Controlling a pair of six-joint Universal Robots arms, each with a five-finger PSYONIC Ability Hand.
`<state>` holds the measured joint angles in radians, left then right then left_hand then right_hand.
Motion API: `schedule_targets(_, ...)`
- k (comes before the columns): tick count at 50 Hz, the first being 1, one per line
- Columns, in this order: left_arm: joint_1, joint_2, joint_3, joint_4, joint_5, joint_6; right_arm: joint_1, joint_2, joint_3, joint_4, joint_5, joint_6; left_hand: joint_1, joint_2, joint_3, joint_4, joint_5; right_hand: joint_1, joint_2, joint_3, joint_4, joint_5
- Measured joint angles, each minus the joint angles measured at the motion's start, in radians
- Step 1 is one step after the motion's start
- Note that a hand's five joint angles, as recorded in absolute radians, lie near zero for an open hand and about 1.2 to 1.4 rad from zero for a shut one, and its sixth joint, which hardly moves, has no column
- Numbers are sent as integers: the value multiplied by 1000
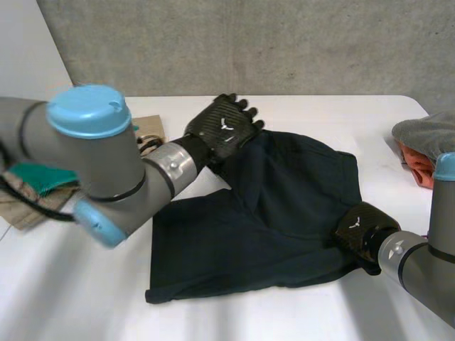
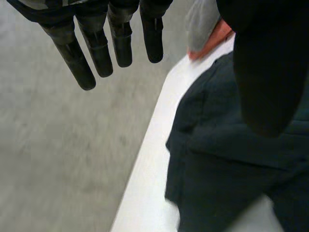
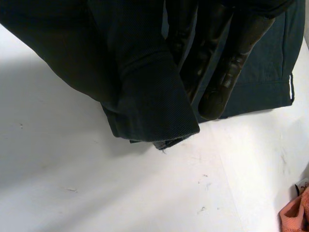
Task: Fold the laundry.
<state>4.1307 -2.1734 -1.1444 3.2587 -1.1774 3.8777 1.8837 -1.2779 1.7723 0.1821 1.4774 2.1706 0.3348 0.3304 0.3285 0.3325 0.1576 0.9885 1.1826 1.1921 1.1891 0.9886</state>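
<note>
Dark garment [image 1: 263, 220] lies spread over the middle of the white table [image 1: 71, 298], mostly flat, with creases running across it. My left hand [image 1: 224, 128] sits at the garment's far left corner. In the head view I see only its back there, and cannot tell from that view whether it holds anything. My left wrist view settles it: my fingers [image 2: 99, 53] are straight and spread, clear of the cloth, reaching past the table edge beyond the garment over grey concrete [image 2: 58, 145], so that hand is open and empty.

My right hand [image 1: 359, 231] is at the garment's near right edge. From the head view it looks merely tucked against the cloth. My right wrist view shows more: a folded hem [image 3: 154, 111] is raised off the table and pinched against my fingers [image 3: 224, 72], so this hand grips the garment.

Beyond the garment's right side lie a grey cloth [image 1: 426, 131] and, touching it, an orange cloth [image 1: 416, 167]; both wrist views catch the orange one too. Well off the garment's left side, the head view shows a green cloth [image 1: 35, 177] on brown paper [image 1: 21, 206].
</note>
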Motion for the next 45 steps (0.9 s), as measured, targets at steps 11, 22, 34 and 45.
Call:
schedule_targets(11, 42, -427, 367, 63, 316, 10, 1, 9, 38, -44, 2, 13, 156, 151, 153, 150, 152, 0, 0, 0, 0, 0)
schedule_targets(22, 50, -591, 548, 65, 295, 21, -2, 13, 59, -56, -1, 57, 811, 810, 802, 806, 790, 0, 0, 0, 0, 0)
schedule_targets(34, 85, -433, 332, 82, -26, 195, 2, 11, 61, -63, -12, 57, 813, 862, 860, 866, 817, 0, 0, 0, 0, 0)
schedule_targets(45, 78, -260, 64, 75, -255, 192, 2, 11, 57, -62, -22, 61, 813, 863, 860, 866, 817, 0, 0, 0, 0, 0)
